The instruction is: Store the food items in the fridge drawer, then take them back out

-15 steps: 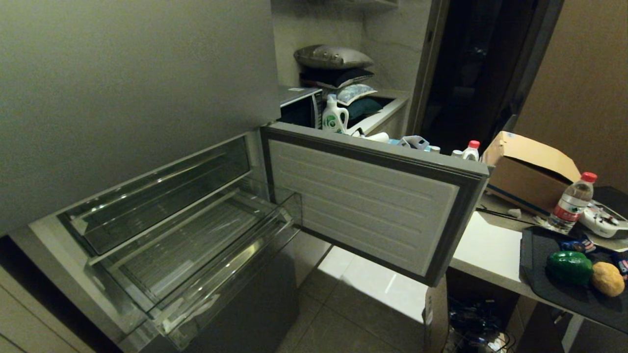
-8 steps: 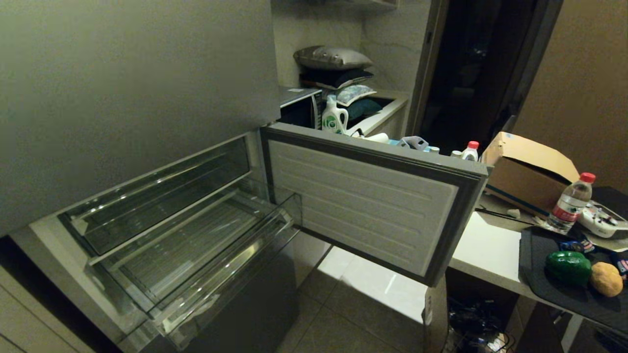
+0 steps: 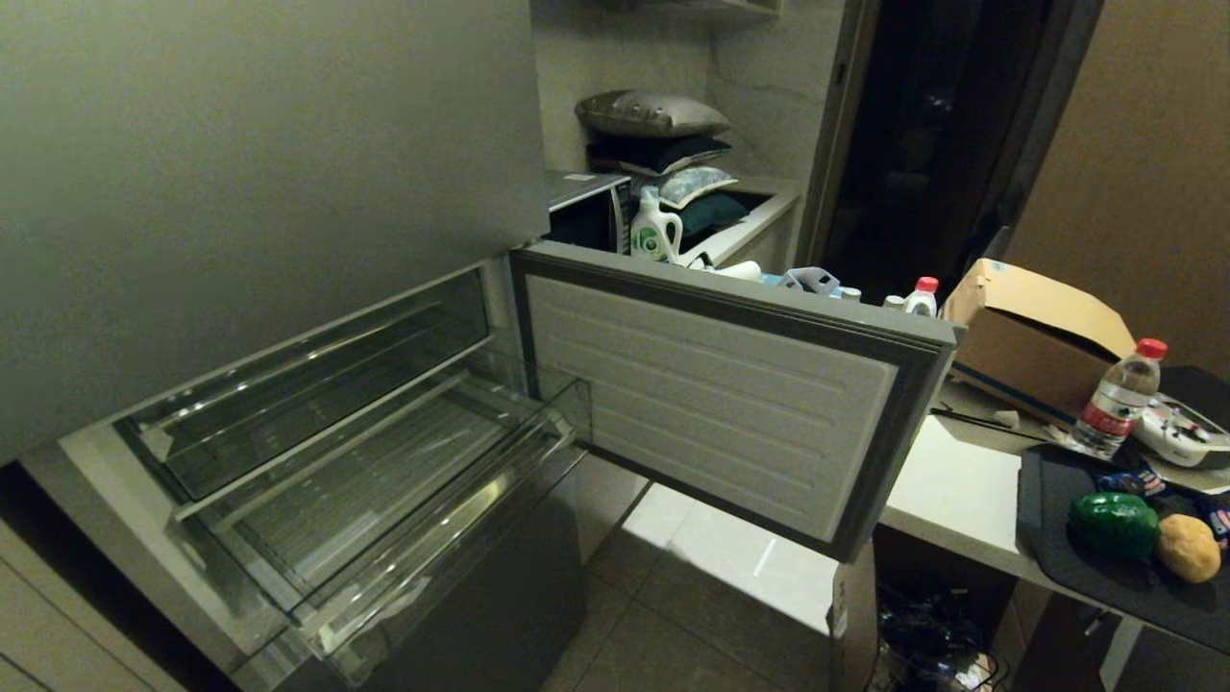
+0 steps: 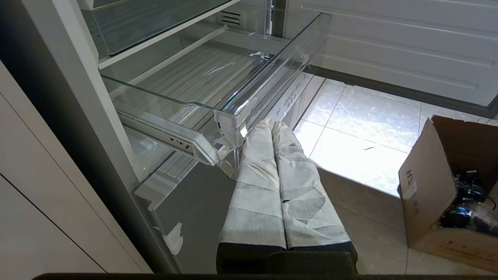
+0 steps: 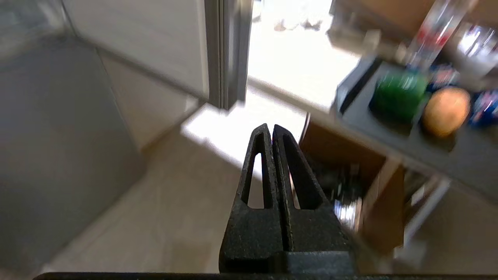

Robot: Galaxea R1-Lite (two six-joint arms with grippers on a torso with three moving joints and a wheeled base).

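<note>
The fridge drawer (image 3: pixel 384 500), a wide, deep bin of clear plastic with a ribbed floor, stands pulled out under a shallower clear tray (image 3: pixel 307 384), with nothing in it. The fridge door (image 3: pixel 730 404) hangs open beside it. On a dark mat (image 3: pixel 1076 567) on the table to the right lies a rounded orange-brown lump (image 3: pixel 1190 548), touching a green pepper (image 3: pixel 1115 524). The left gripper (image 4: pixel 271 126), wrapped in pale cloth, is pressed together just below the drawer's front corner. The right gripper (image 5: pixel 271 130) is closed on nothing, over the floor.
</note>
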